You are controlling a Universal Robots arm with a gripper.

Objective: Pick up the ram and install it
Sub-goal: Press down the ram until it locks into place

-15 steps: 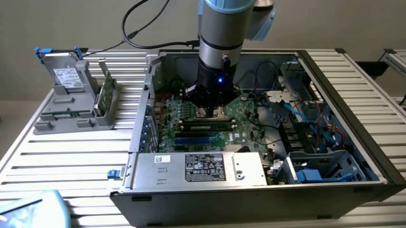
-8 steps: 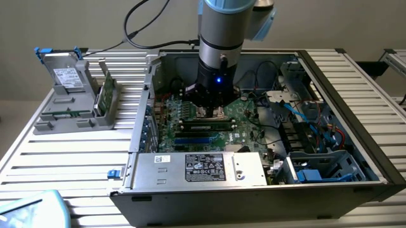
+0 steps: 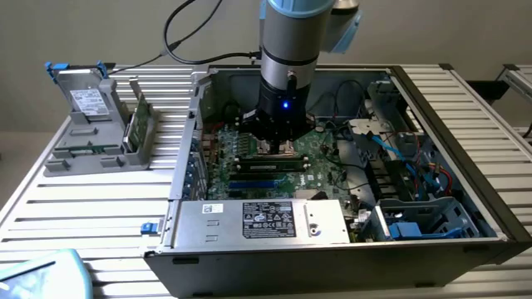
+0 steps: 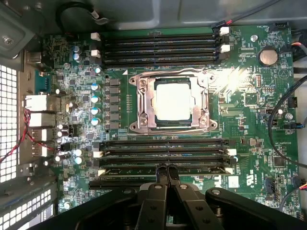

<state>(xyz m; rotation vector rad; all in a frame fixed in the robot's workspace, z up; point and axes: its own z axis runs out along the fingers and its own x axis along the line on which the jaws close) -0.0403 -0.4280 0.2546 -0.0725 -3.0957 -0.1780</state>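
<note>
Open computer case (image 3: 465,156): laid on its side on the slatted worktop (image 3: 83,205), centre and right of the exterior frame.

Motherboard (image 4: 249,100): seen inside the case; processor socket (image 4: 173,101) at its centre, with banks of memory slots on two sides.

Pincer (image 3: 278,148): lowered into the case at frame centre, just above the motherboard. In the wrist view its fingertips (image 4: 162,168) are seen pressed together, with nothing held between them, their tips over a slot.

Ram (image 3: 270,166): seated lengthwise in a slot directly below the pincer, seen in the wrist view as a dark stick (image 4: 165,169) beneath the tips.

Grey holder (image 3: 96,149): upper left of the exterior frame, carrying a grey drive (image 3: 87,99) and a green circuit card (image 3: 143,121).
</note>
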